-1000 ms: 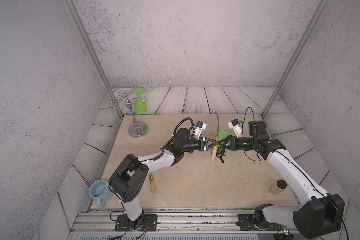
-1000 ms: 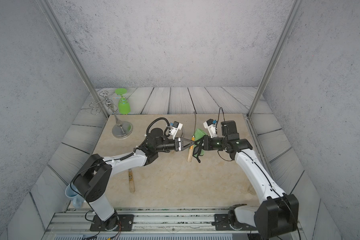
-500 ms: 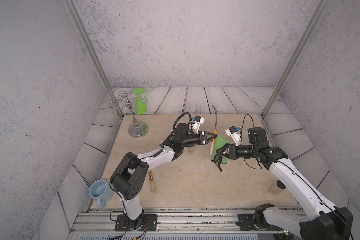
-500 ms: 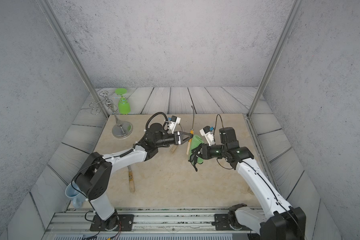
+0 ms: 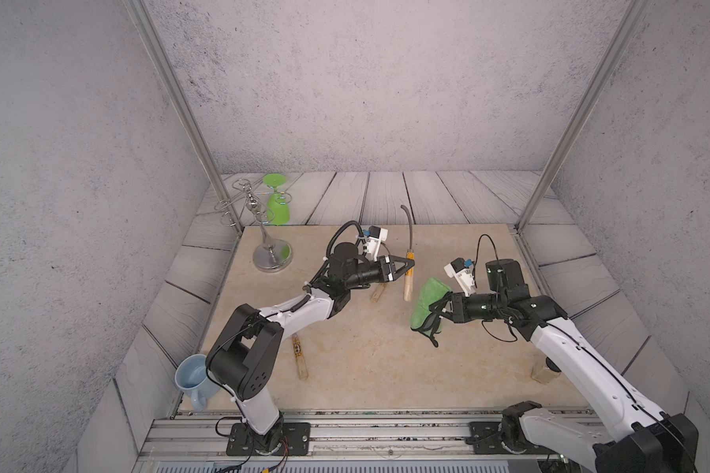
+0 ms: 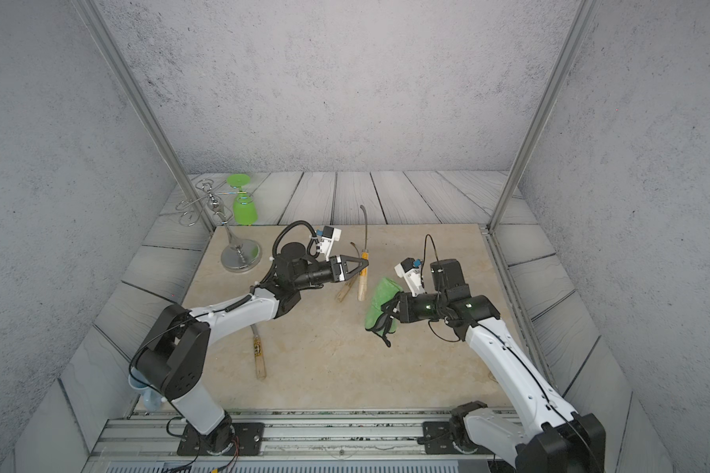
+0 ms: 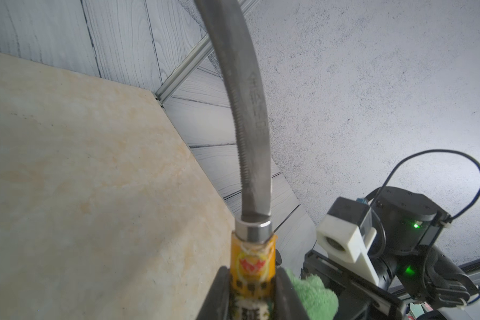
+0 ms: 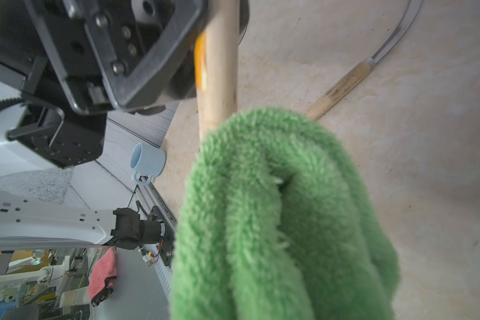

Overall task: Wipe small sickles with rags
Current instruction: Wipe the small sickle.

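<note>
Rag [image 5: 426, 301] and sickle [image 5: 409, 229] have parted. A second ago the cloth pressed the handle; now it hangs just beside the handle's lower end, nearer the front, and the sickle has shifted left and back.

At the near left corner, a blue mug [image 5: 191, 379] sits just inside the edge of the tabletop [image 5: 365, 368]. At the far left corner a wire stand [image 5: 272, 256] rests its foot on the tabletop, with a green glass [image 5: 278, 209] hung upside down on it. A second sickle [image 5: 299, 360] lies flat near the front edge, beside the left arm. A third sickle [image 6: 344, 291] lies under the left wrist.

The left pincer [image 5: 406, 268] is clenched on the sickle's orange band, and the blade points up and back toward the far edge. The right pincer [image 5: 441, 309] is clamped on the folded rag, whose black strap dangles.

Bare tabletop spreads between the arms down to the front edge, and behind the right arm to the far right corner. A dark-capped jar [image 5: 546, 370] stands near the right edge, partly hidden by the right arm.
</note>
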### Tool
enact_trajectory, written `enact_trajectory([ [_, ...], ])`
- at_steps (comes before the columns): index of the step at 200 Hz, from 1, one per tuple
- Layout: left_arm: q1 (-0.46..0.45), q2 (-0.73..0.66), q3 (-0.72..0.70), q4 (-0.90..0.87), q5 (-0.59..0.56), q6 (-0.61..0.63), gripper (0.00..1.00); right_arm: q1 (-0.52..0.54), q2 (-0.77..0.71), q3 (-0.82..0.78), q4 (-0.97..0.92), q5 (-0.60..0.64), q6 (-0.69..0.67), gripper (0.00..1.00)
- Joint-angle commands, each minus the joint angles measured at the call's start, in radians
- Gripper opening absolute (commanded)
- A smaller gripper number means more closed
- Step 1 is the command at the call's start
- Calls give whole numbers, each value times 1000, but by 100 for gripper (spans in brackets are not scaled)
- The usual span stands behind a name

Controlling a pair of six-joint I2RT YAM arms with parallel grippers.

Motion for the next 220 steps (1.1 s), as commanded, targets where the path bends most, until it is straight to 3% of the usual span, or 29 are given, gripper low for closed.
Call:
enact_trajectory([
  [1,1,-77,-60,64,30,-6,0,-17,45,75,2,59,-21,12],
  [47,-10,-135,-125,81,76,-26,0,-32,161,215,12,17,-30,9],
  [92,-21,-83,-124,203,91,-99,0,-32,223,306,30,-104,-45,8],
  [149,-27,2,-73,310,107,-185,0,-24,220,326,32,-180,-80,8],
  [220,-27,8,0,288,100,-174,0,23,221,282,-2,-178,-109,8],
])
